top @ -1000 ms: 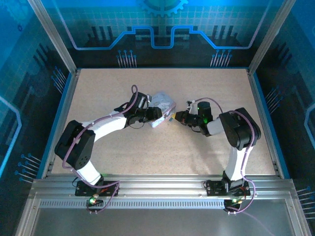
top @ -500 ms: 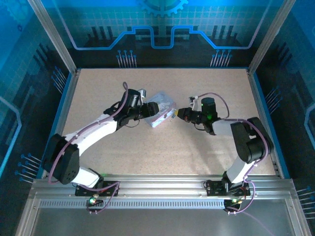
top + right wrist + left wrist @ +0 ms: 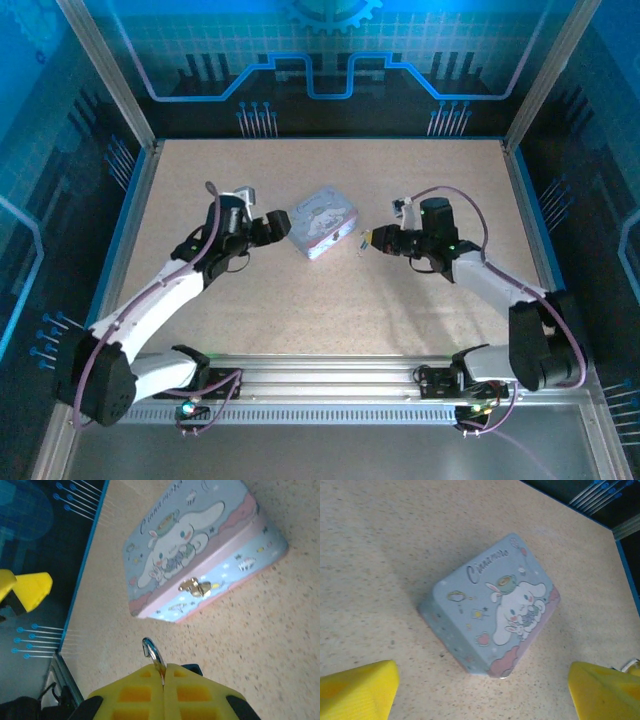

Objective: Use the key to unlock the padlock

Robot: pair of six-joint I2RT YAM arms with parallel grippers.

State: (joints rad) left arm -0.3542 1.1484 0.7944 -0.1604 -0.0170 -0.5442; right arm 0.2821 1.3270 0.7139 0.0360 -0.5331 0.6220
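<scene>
The padlock [image 3: 152, 650] shows as a silver curved shackle with one free end, poking out between the yellow fingers of my right gripper [image 3: 164, 667], which is shut on it. A dark bluish bit of its body [image 3: 193, 669] peeks from behind the fingers. From above, my right gripper [image 3: 372, 238] hovers just right of the tin, apart from it. My left gripper [image 3: 481, 680] is open, its yellow fingers [image 3: 357, 690] spread wide on the near side of the tin. In the top view the left gripper [image 3: 277, 226] sits just left of the tin. The key is hidden.
A pale lavender-grey tin [image 3: 322, 220] with a cartoon lid lies flat mid-table, its gold clasp [image 3: 195, 586] on the side facing the right gripper. Blue rails [image 3: 135, 215] edge the table. Speckled tabletop [image 3: 330, 310] stretches in front of the tin.
Both grippers drew back from the tin, the left one leftward and the right one rightward. The left gripper let go of the tin, which now rests flat on the table.
</scene>
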